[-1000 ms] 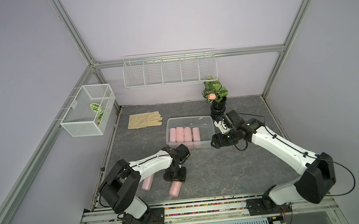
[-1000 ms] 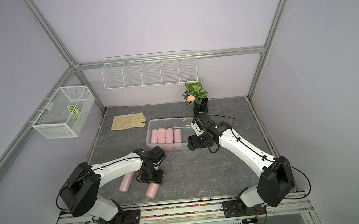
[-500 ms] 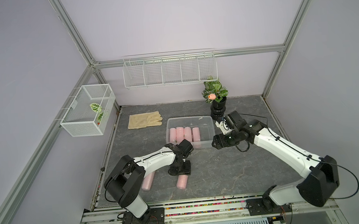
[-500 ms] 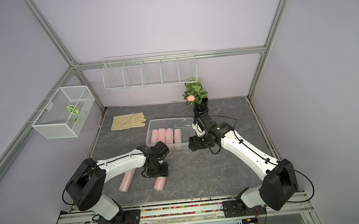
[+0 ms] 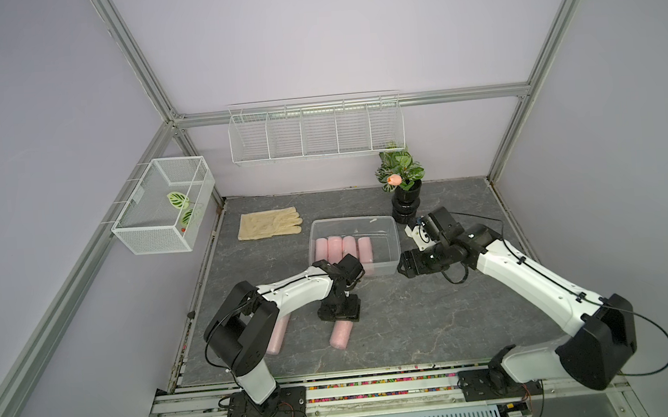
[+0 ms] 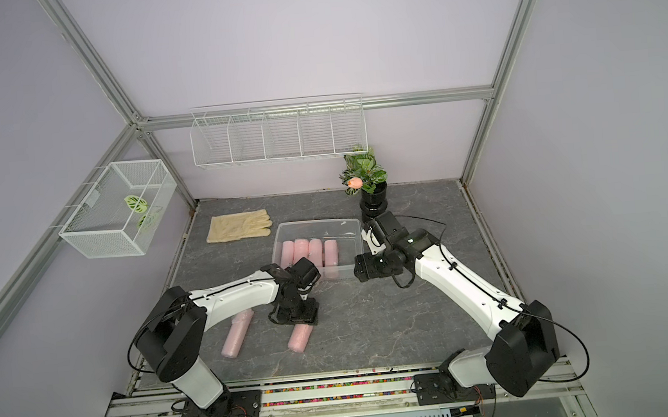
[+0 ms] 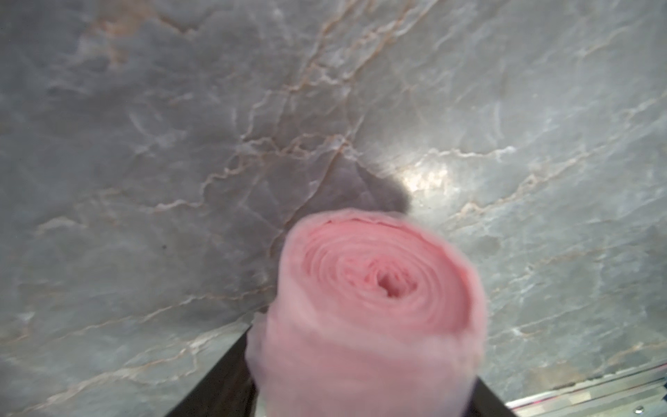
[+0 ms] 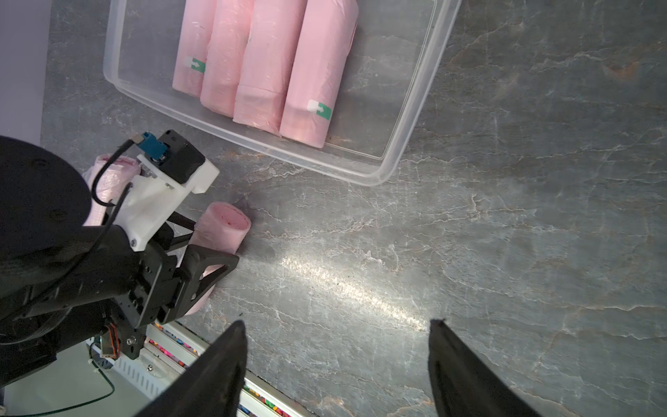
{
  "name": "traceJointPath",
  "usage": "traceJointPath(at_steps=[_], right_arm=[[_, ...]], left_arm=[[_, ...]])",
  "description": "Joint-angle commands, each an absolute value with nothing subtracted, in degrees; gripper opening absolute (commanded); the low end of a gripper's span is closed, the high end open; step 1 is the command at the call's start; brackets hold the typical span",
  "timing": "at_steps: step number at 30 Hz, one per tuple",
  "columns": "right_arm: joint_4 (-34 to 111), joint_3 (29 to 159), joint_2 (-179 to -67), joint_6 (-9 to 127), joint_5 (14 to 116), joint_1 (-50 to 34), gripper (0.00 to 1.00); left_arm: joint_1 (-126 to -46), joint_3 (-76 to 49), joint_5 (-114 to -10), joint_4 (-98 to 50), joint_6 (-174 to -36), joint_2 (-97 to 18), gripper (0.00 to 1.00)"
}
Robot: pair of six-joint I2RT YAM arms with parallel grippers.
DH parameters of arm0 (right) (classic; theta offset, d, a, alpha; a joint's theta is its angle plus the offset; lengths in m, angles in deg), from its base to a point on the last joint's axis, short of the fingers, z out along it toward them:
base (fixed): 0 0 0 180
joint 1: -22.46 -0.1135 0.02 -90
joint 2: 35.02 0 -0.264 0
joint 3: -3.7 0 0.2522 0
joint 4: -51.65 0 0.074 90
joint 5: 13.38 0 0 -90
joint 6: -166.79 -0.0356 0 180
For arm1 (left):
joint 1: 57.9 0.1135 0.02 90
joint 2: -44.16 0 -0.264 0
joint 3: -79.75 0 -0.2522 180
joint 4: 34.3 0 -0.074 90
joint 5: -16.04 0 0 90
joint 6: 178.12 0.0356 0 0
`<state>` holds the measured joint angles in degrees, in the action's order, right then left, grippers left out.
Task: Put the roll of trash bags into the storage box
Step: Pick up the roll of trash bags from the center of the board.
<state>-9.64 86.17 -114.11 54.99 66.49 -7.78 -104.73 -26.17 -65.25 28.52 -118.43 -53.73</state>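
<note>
A pink roll of trash bags [image 5: 341,335] [image 6: 300,338] lies on the grey table in front of the storage box [image 5: 351,219] [image 6: 313,221]. My left gripper [image 5: 339,311] [image 6: 294,314] reaches down over its far end, one finger [image 7: 223,382] on each side. The roll [image 7: 375,289] fills the gap and is blurred; whether the fingers press it does not show. The right wrist view shows the same straddle [image 8: 202,245]. Several pink rolls [image 5: 343,249] lie side by side in the clear box [image 8: 373,181]. My right gripper [image 5: 402,267] [image 8: 335,323] hangs open and empty beside the box's near right corner.
Another pink roll [image 6: 236,335] lies near the front left, partly under my left arm. A beige glove [image 5: 268,225] lies at the back left, a potted plant [image 5: 405,200] behind the box. White wire baskets [image 5: 316,131] [image 5: 165,204] hang on the walls.
My left gripper has moved right and toward the box, and the roll between its fingers moved with it. The right arm has barely moved.
</note>
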Motion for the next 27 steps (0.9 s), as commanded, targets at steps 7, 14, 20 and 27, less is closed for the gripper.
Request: traceJointPath(at_steps=[7,14,20,27], right_arm=[[-9.48,84.8,-112.99,54.59,66.93,-7.34,0.8],[-9.57,84.49,-112.71,54.38,67.13,-7.29,0.8],[-9.68,84.44,-112.37,54.37,67.3,-7.26,0.8],[-10.15,84.18,-111.43,54.29,67.81,-6.99,0.8]], left_arm=[[-107.75,-21.63,-69.7,35.09,-111.96,-58.04,0.65],[-108.71,-22.4,-69.96,35.03,-111.71,-58.43,0.63],[-108.78,-22.51,-69.8,34.24,-113.05,-58.49,0.49],[-108.73,-21.84,-70.0,33.6,-114.79,-56.09,0.48]])
